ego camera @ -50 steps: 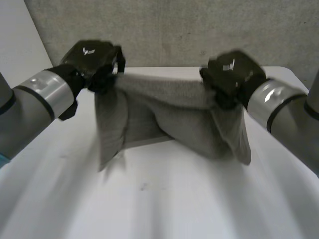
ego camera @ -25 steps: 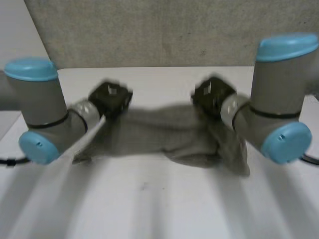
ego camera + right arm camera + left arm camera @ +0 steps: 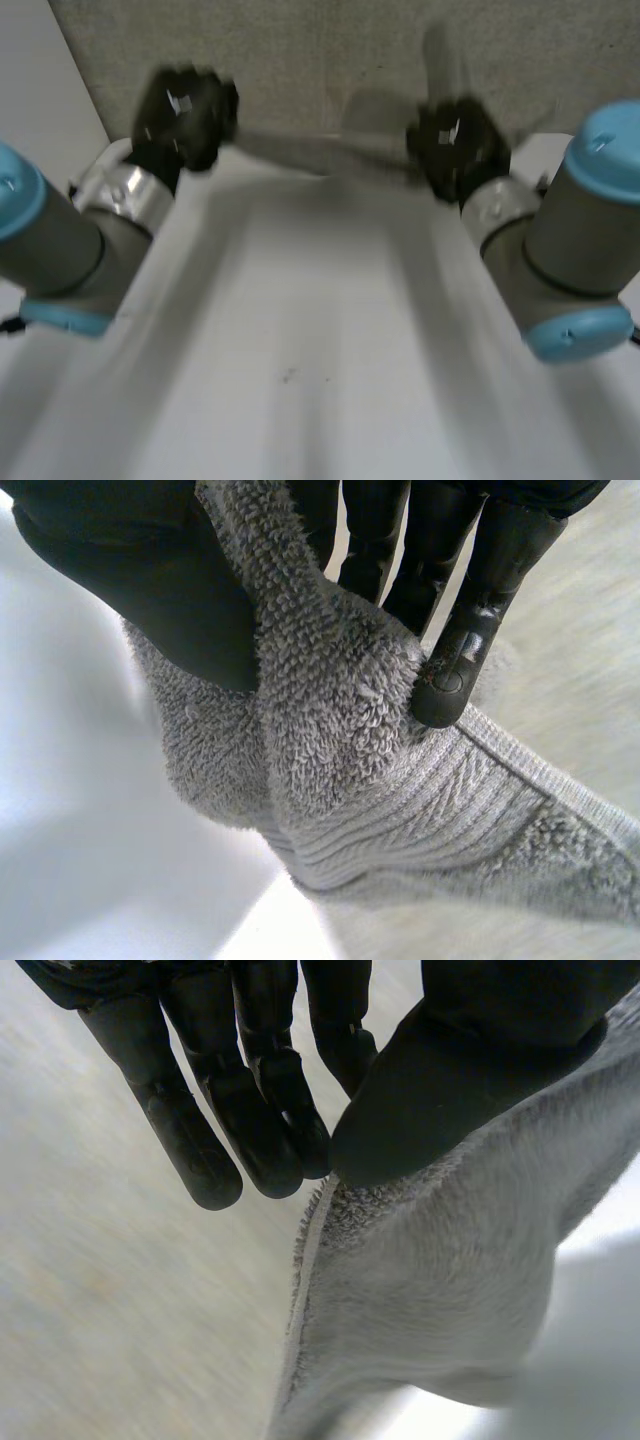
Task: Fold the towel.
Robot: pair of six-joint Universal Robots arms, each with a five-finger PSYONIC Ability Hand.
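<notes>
Looking down in the head view, the left hand (image 3: 185,112) is hanging over the far part of the white table (image 3: 300,360) at about 10 o'clock, and the right hand (image 3: 455,148) is hanging at about 2 o'clock. The grey towel (image 3: 320,152) is stretching between them as a thin, blurred band at about 12 o'clock, one end at each hand. The band is too blurred to tell whether it is touching the table. The left arm (image 3: 60,235) is reaching in from 8 o'clock and the right arm (image 3: 570,240) from 4 o'clock. A grey wall (image 3: 330,50) is standing behind the table.

In the left wrist view, the left hand (image 3: 260,1050) is pinching the towel (image 3: 430,1290). The thumb (image 3: 450,1080) is pressing on the cloth at its hemmed edge, against the nearest of the straight fingers (image 3: 270,1130), which are lying on the other side. From the pinch the towel is hanging down and away from the fingertips in a smooth fold.

In the right wrist view, the right hand (image 3: 120,570) is gripping the towel (image 3: 340,730). A thick bunch of terry cloth is sitting between the thumb and the fingers (image 3: 480,600), one fingertip pressing into the pile. Below the grip the ribbed border of the towel is running away from the hand, and the table (image 3: 80,860) is lying beneath the thumb side.
</notes>
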